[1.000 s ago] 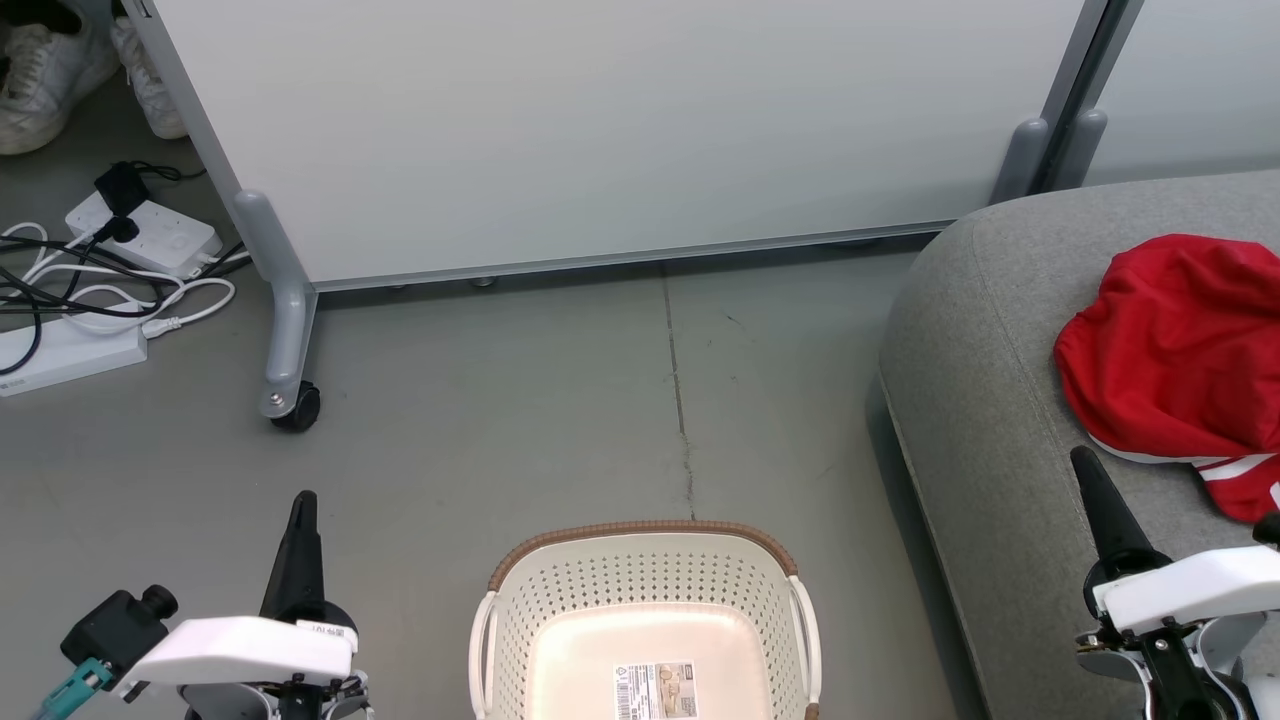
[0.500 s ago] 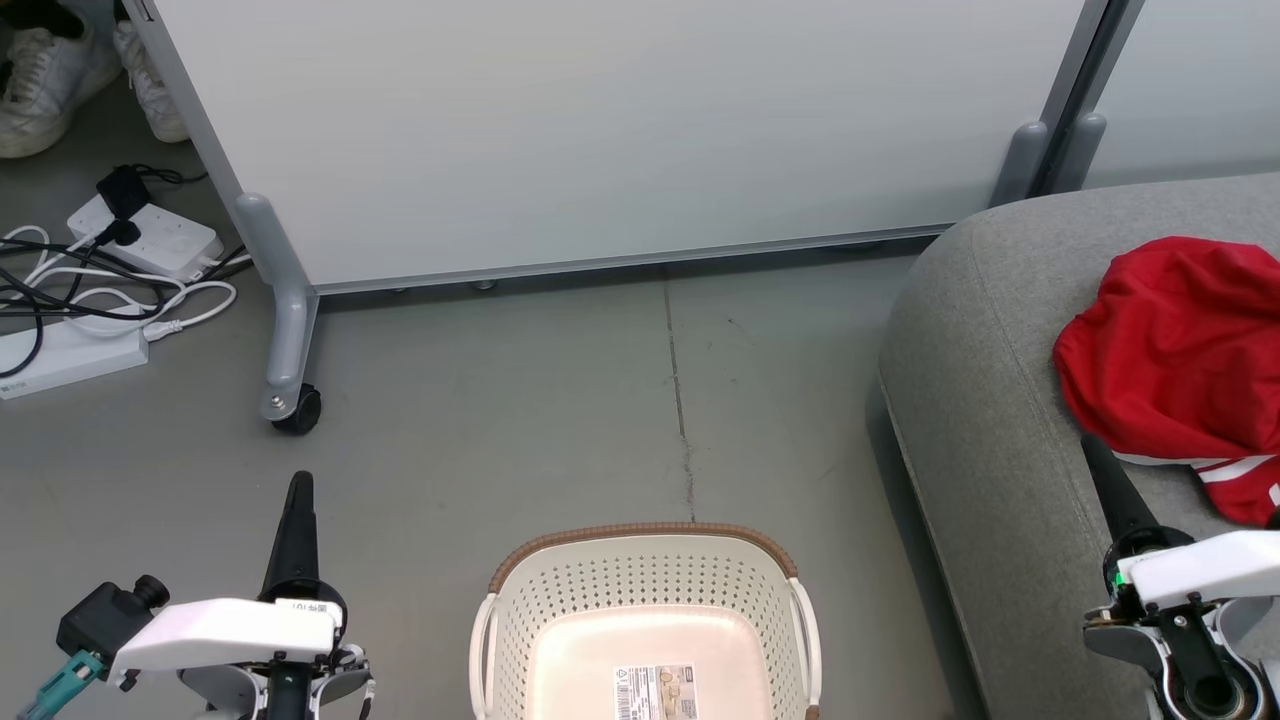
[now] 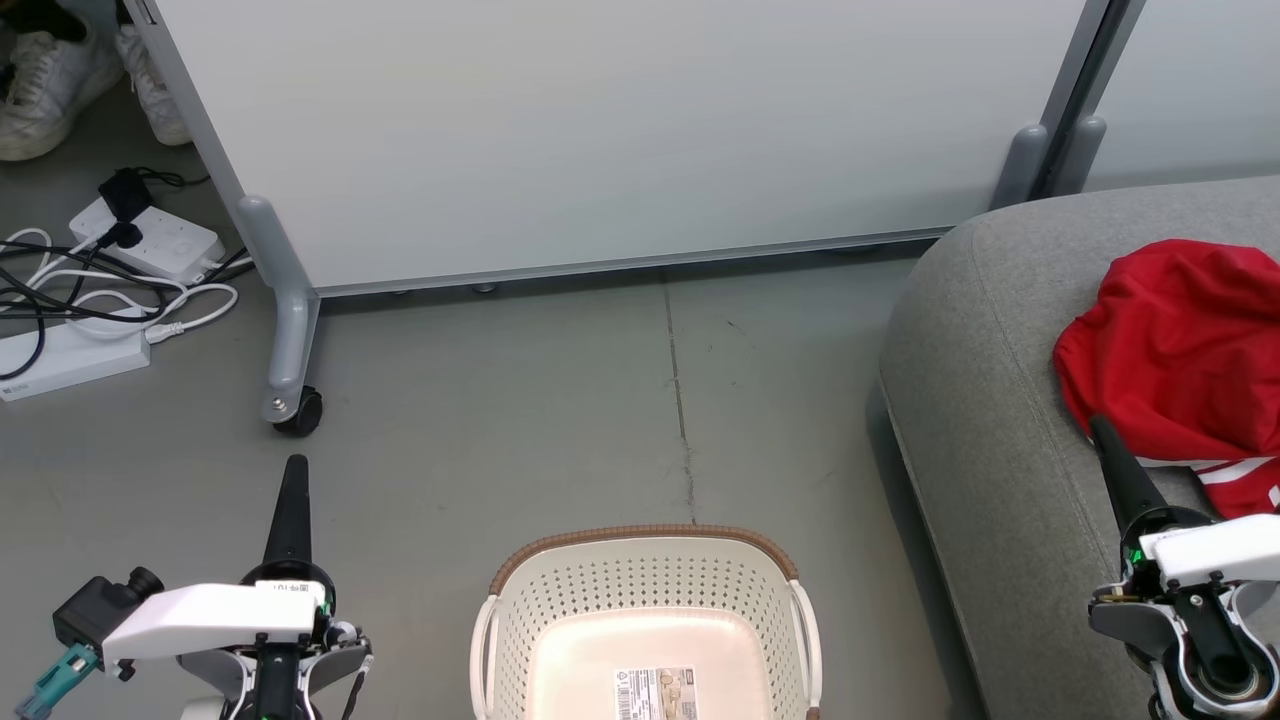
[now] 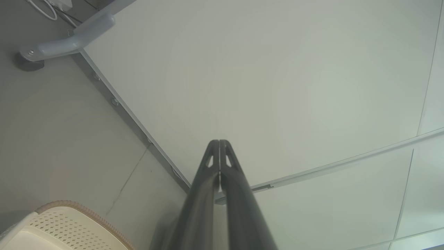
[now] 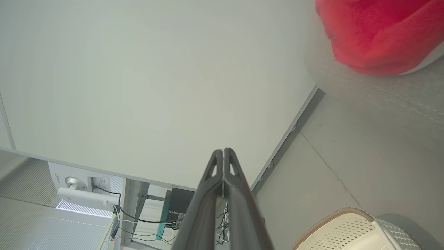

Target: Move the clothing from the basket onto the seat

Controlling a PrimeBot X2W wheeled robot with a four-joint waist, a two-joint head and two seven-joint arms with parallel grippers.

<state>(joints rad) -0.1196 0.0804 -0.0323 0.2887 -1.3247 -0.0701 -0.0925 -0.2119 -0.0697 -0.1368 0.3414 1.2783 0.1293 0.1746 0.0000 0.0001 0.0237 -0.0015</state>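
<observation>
From the head, we see the red clothing (image 3: 1180,350) on the grey seat (image 3: 980,380), off to our right; the basket (image 3: 640,535) looks empty. Our right hand (image 3: 1099,425) is nearer, its tip just beside the clothing. Our left wrist view shows the left hand (image 4: 219,142) closed tight, holding nothing. Our right wrist view shows the same, with the clothing up to the right.
</observation>
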